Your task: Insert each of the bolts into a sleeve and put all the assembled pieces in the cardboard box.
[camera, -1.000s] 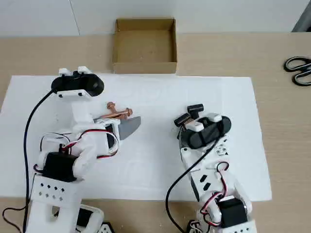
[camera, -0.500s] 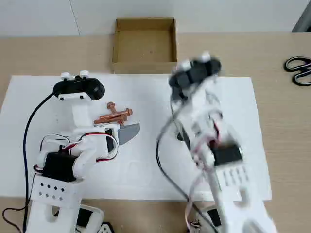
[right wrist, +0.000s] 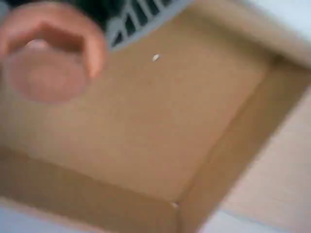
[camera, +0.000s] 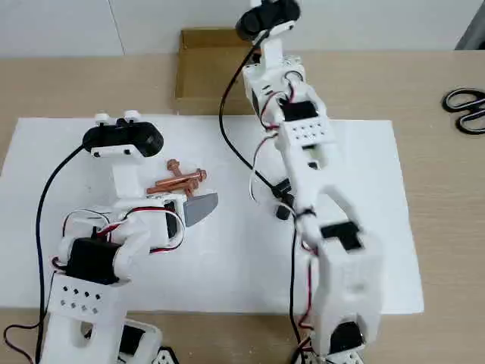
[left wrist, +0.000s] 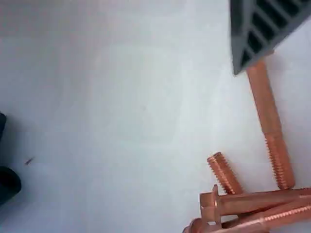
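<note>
Just now the right arm (camera: pixel 303 133) is stretched far across the sheet (camera: pixel 227 258) to the box (camera: pixel 204 98); a second ago it sat folded near the sheet's middle, and half a second ago it was mid-swing. Right gripper (right wrist: pixel 92 39) hangs over the box floor (right wrist: pixel 160 126), closed on a copper piece (right wrist: pixel 48 58) seen end-on and blurred; whether a sleeve is on it I cannot tell. Reading: a carry has arrived, and release into the box looks like the step in hand. No pieces seen on the visible part of the floor. Left arm unchanged across the second; left gripper (camera: pixel 198 206) sits just beside the bolts (camera: pixel 178 178), holding nothing that I can see, its opening not clear enough to call. Bolts lie loose in a small heap (left wrist: pixel 243 204), so several rounds remain. Two small dark things (camera: pixel 282 214) by the right arm's middle may be sleeves; unsure. Surface: white sheet over a tan table (camera: pixel 439 174), box on bare table touching the sheet's far edge. Scissors (camera: pixel 464 110) far off to the right. Pale wall (camera: pixel 76 23) behind.
</note>
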Tool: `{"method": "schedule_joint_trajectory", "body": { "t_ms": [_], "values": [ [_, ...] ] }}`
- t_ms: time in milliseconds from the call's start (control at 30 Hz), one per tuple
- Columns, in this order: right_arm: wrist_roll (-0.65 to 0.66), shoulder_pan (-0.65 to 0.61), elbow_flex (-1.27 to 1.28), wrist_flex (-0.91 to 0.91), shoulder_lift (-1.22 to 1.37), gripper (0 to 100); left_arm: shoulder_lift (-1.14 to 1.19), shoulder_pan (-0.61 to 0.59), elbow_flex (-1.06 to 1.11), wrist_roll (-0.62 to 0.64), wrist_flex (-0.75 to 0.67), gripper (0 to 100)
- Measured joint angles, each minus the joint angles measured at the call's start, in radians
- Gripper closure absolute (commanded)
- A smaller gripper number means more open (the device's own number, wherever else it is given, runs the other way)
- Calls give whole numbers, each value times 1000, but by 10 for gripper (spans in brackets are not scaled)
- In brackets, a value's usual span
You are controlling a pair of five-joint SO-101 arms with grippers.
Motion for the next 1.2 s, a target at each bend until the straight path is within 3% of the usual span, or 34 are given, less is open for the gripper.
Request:
{"method": "schedule_joint_trajectory", "body": {
  "t_ms": [167,300,433,633,1200],
  "values": [
    [0,0,-272,0,288,985,0,0,0,0,0,656],
    [0,0,-390,0,434,861,0,0,0,0,0,656],
    [2,0,-417,0,471,742,0,0,0,0,0,656],
    [2,0,-451,15,470,735,0,0,0,0,0,656],
    [3,0,-451,862,-112,735,0,0,0,0,0,657]
  ]
}}
